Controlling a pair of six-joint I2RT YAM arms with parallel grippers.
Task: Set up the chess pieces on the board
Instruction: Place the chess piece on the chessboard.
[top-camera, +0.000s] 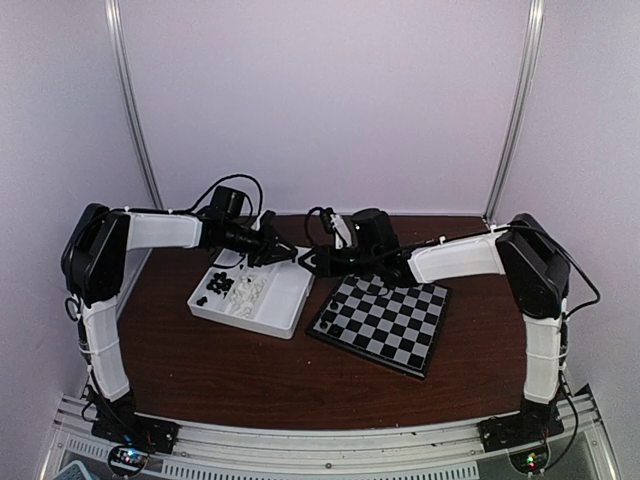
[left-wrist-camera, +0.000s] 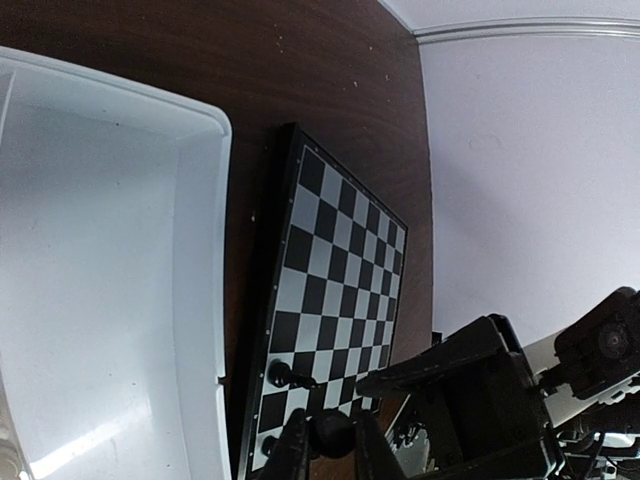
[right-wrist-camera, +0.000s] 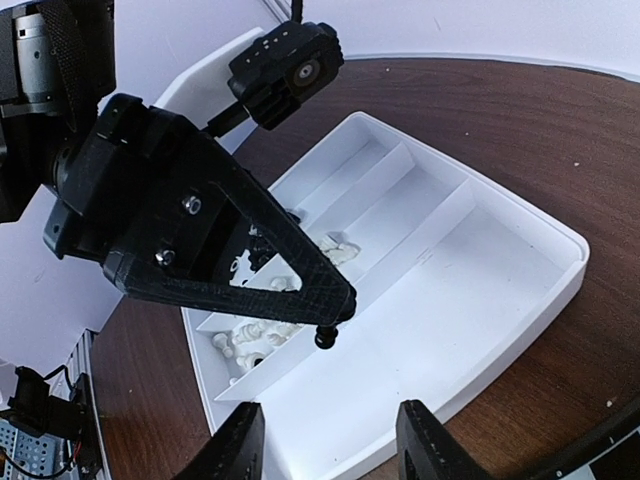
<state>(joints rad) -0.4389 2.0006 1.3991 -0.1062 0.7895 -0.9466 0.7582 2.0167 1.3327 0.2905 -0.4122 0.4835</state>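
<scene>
1. Top view: my left jaws hang over the tray's (top-camera: 280, 295) far edge. The board (top-camera: 385, 320) lies just beside the tray.
2. Left wrist: my left jaws pinch a black piece (left-wrist-camera: 333, 435). A black pawn (left-wrist-camera: 285, 376) stands on the board.
3. Right wrist: my right jaws are parted and empty above the tray.
4. Step, as I judge it: passing the piece to my right jaws. The next move calls for my right jaws to take the piece from the left.

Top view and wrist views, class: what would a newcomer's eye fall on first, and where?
The left gripper pinches a tiny black chess piece above the white tray. Beside the tray lies the checkered board, mostly bare, a second piece standing near its tray-side edge. The right gripper hangs open, facing the tray.
</scene>
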